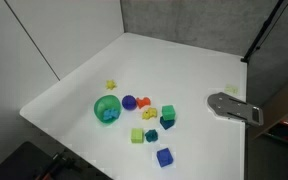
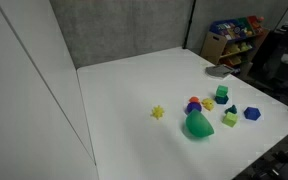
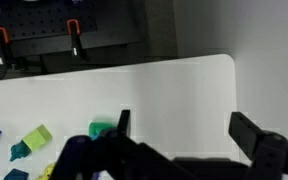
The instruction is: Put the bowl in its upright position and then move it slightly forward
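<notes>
Closest to the wrist camera, the hand [image 3: 180,118] hung over the white worktop [image 3: 184,80], its two dark fingers [image 3: 123,124] spread wide apart. The bowl [image 1: 107,109] lay tipped on its side near the middle of the worktop in both exterior views, its teal inside showing in an exterior view. Just beside it sat a purple ball [image 1: 129,102], then an orange toy figure and a yellow toy figure. A yellow star [image 1: 111,85] lay apart on the bowl's other side. Farther out were a lime block [image 1: 137,135], a green block [image 1: 168,116] and a blue block [image 1: 164,156], the last near the worktop's edge. A grey flat plate [image 1: 234,107] lay at another edge, well apart. Bare surface stretched from the bowl to the far corner and toward the white wall panel [image 2: 24,90].
</notes>
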### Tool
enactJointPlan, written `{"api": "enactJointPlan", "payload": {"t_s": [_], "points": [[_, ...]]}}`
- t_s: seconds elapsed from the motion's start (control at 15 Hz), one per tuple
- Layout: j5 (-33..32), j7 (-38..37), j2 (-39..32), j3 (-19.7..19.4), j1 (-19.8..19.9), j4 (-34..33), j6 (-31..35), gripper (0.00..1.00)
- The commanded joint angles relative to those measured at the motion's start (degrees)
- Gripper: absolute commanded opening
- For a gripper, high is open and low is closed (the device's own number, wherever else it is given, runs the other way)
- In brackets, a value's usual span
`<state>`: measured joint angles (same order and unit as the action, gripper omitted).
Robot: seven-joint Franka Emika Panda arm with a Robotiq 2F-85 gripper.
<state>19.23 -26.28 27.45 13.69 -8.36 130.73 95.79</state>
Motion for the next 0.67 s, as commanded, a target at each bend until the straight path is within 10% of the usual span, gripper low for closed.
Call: {"api": "enactJointPlan", "payload": {"t_s": [0.0,0.6], "points": [[0.10,0.12,0.02,0.29,0.38,-0.13,-0.16,1.00],[-3.73,-3.33,-3.67,1.32,2.58,-3.00,5.59,1.00]]}}
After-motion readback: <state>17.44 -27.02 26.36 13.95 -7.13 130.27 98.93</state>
